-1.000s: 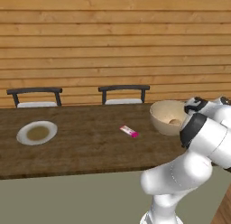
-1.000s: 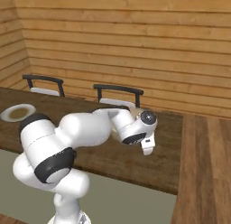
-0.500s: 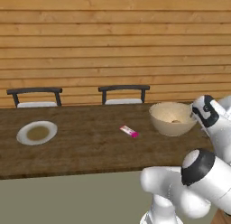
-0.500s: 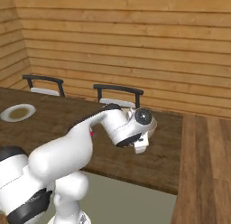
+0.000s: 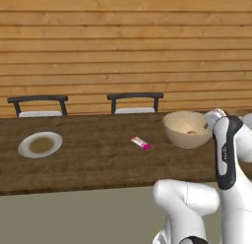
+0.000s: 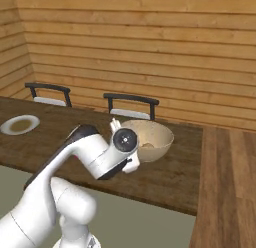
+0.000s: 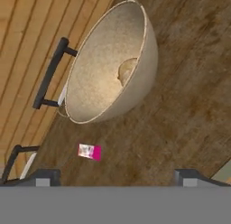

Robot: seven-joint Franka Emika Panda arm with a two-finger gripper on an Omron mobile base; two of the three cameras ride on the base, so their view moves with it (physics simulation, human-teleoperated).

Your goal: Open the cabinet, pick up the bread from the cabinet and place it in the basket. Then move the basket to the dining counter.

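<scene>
The basket [image 5: 186, 129], a deep speckled beige bowl, stands upright on the dark wood dining counter [image 5: 98, 162] near its right end. The bread [image 7: 127, 69], a small tan lump, lies inside it. My gripper [image 7: 117, 178] is open, its two tips wide apart with nothing between them, and it hangs back from the basket [image 7: 108, 65] without touching it. In the right base view the hand sits just in front of the basket [image 6: 152, 139]. The cabinet is out of view.
A small pink packet [image 5: 141, 143] lies on the counter left of the basket, and a white plate [image 5: 40, 144] sits far left. Two dark chairs [image 5: 135, 101] [image 5: 38, 104] stand behind the counter against the plank wall. The counter [image 6: 175, 177] ends at the right, beside wood floor.
The jaws have opened wide and let go of the basket, which stays in place on the counter. The hand has drawn back from its right side and the arm has refolded.
</scene>
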